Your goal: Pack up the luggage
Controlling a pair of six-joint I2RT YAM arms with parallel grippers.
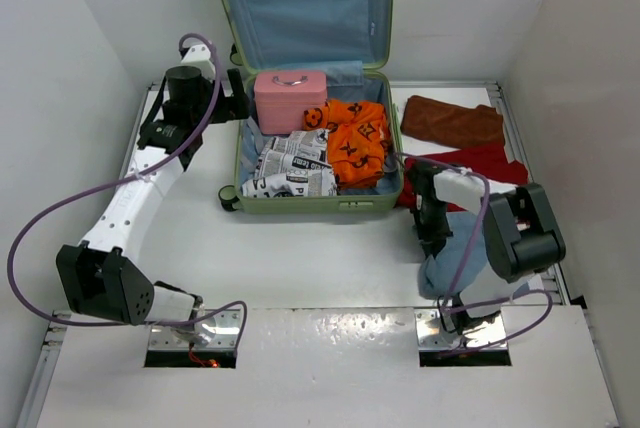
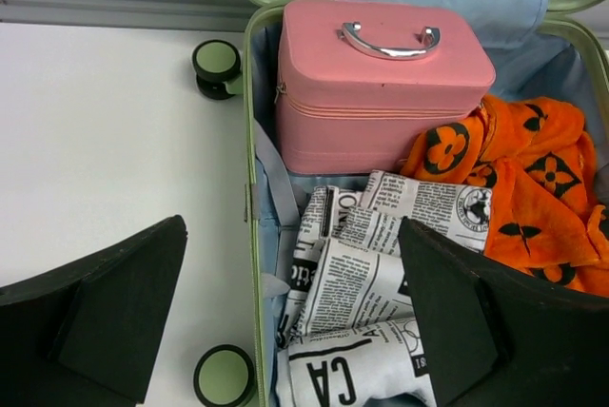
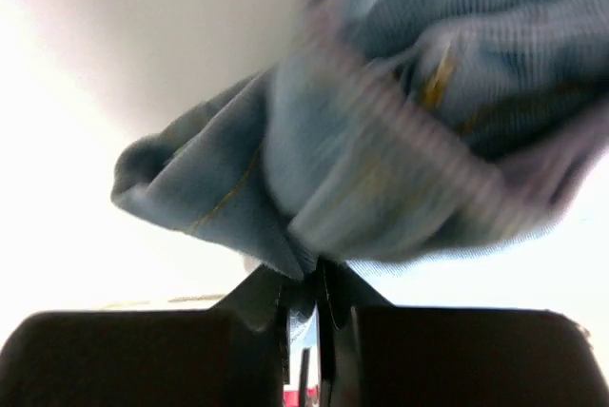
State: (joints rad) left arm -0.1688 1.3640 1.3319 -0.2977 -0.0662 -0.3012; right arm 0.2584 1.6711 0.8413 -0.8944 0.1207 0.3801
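Over white table (image 1: 300, 258), elbow bent, right tool (image 3: 303, 272) pinches blue cloth (image 3: 381, 141).

Light was bright and even; the counter (image 1: 320, 258) glared white, and the right wrist view was motion-blurred and overexposed.

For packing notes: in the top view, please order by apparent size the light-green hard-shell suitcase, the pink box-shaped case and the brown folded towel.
1. light-green hard-shell suitcase
2. pink box-shaped case and brown folded towel: look alike, not ranked
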